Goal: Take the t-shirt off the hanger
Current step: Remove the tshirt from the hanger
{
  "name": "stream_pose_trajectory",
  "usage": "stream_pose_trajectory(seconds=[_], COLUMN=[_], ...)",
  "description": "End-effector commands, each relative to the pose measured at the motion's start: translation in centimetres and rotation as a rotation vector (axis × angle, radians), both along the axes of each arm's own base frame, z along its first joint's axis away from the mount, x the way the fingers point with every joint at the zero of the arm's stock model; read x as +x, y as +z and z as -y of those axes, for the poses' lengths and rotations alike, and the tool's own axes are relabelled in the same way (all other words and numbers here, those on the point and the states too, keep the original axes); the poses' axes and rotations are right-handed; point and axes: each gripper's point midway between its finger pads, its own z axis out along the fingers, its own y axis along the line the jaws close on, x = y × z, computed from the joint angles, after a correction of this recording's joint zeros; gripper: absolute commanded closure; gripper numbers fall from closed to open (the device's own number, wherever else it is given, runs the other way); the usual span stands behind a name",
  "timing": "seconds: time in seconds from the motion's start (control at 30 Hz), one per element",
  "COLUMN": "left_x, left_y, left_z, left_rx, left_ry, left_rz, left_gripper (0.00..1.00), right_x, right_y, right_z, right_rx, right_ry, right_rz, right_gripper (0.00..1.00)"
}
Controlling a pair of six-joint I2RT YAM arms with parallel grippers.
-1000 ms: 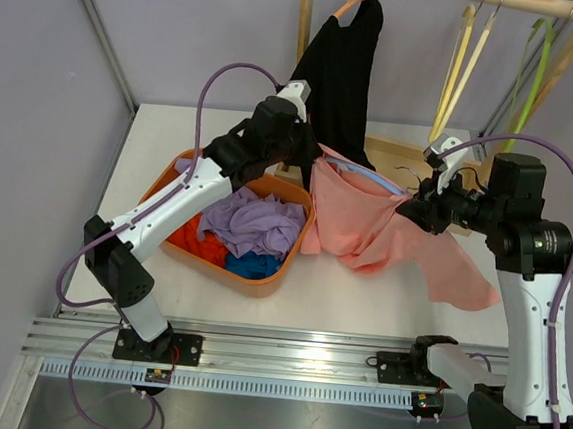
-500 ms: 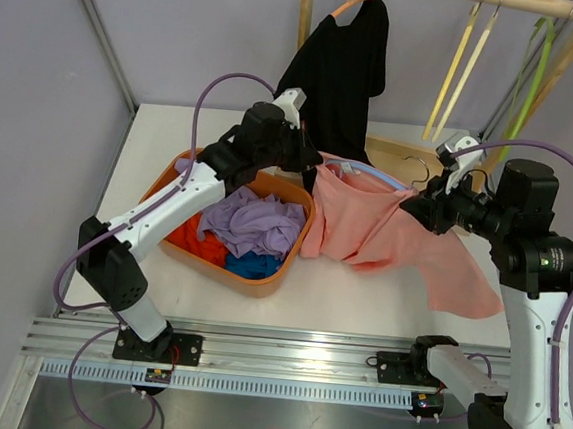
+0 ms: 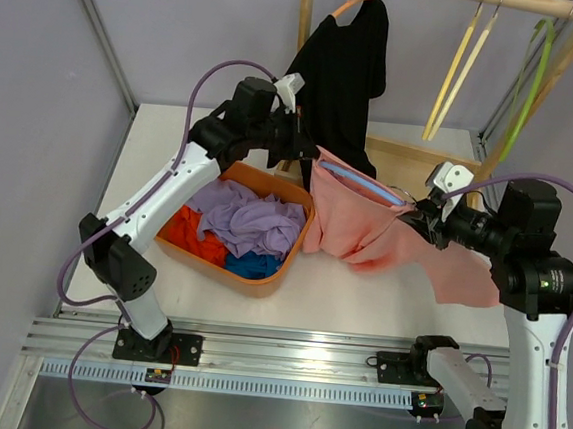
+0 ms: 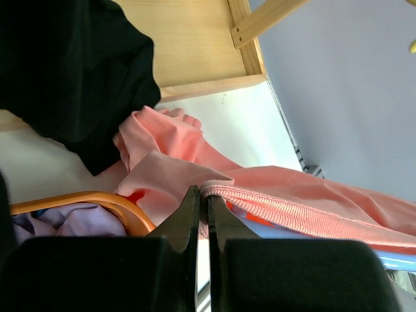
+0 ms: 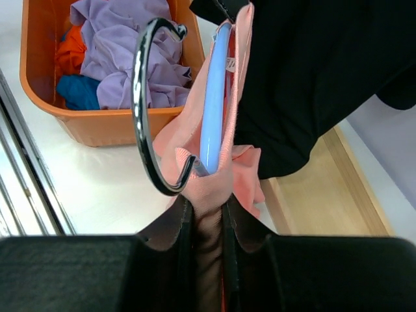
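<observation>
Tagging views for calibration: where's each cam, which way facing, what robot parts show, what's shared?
Top external: above and behind, facing down over the table; left arm and right arm show.
Left wrist: on left arm, facing along left gripper pinching pink t-shirt collar.
Right wrist: faces along right gripper clamping pink t-shirt at blue hanger.
Shared: both wrists see orange basket, black shirt.

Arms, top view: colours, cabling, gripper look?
Both alike: white link shells with black joint housings on the left arm and right arm. A purple cable loops outside each. The left gripper and right gripper have black fingers, with a white camera block on each wrist.
</observation>
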Motion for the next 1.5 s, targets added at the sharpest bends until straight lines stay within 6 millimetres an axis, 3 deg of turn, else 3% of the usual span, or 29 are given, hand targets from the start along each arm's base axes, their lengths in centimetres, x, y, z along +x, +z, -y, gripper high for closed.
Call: stream_pose_trajectory(seconds=[0.0,0.13,0.3,0.4,0.63,0.67,0.73,0.83,0.87,0.9,1.03,1.1,1.17,1.37,1.47], left_x=[3.4,2.8,2.0,1.8,1.8,1.8,1.8,1.8,1.8,1.6,0.9,0.4,0.1,-1.2,-1.1], left_y=[-2.9,-5.4,-10.8,-11.0,-12.0,-11.7,-10.7,-7.5,-6.6,-5.0,-2.4,-3.2,-5.5,-10.8,-11.7], left_z=[-3.6,-3.6,-6.1,-7.4,-9.0,-9.1,-8.5,-6.5,-5.9,-5.0,-3.0,-2.9,-3.3,-6.1,-7.3], left_rx=[0.114,0.196,0.305,0.311,0.35,0.338,0.287,0.17,0.139,0.091,0.03,0.057,0.113,0.29,0.314], left_ry=[0.121,0.085,0.119,0.141,0.146,0.145,0.123,0.065,0.047,0.01,-0.051,-0.066,-0.074,-0.052,-0.015], left_rz=[-0.051,-0.091,-0.179,-0.17,-0.192,-0.188,-0.182,-0.15,-0.144,-0.13,-0.121,-0.158,-0.214,-0.299,-0.302], left_gripper=[1.0,1.0,1.0,1.0,1.0,1.0,1.0,1.0,1.0,1.0,1.0,1.0,1.0,1.0,1.0], right_x=[-2.2,-0.9,2.2,2.4,3.1,2.8,1.2,-1.9,-2.4,-3.0,-3.8,-3.7,-3.0,1.3,1.4], right_y=[2.1,4.1,7.7,9.3,9.7,9.6,8.4,5.2,3.8,3.5,2.5,2.9,4.0,7.9,8.6], right_z=[-0.8,-0.3,2.2,2.9,3.8,3.7,1.7,-1.1,-1.4,-1.9,-2.1,-1.9,-1.5,2.0,2.2], right_rx=[-0.006,0.023,0.073,0.097,0.121,0.105,0.08,0.072,0.068,0.076,0.041,0.02,-0.012,-0.063,-0.028], right_ry=[0.108,0.034,-0.199,-0.254,-0.327,-0.316,-0.161,0.072,0.108,0.154,0.213,0.202,0.176,-0.1,-0.136], right_rz=[0.159,0.219,0.292,0.323,0.317,0.328,0.319,0.202,0.133,0.119,0.167,0.238,0.333,0.514,0.514], right_gripper=[1.0,1.0,1.0,1.0,1.0,1.0,1.0,1.0,1.0,1.0,1.0,1.0,1.0,1.0,1.0])
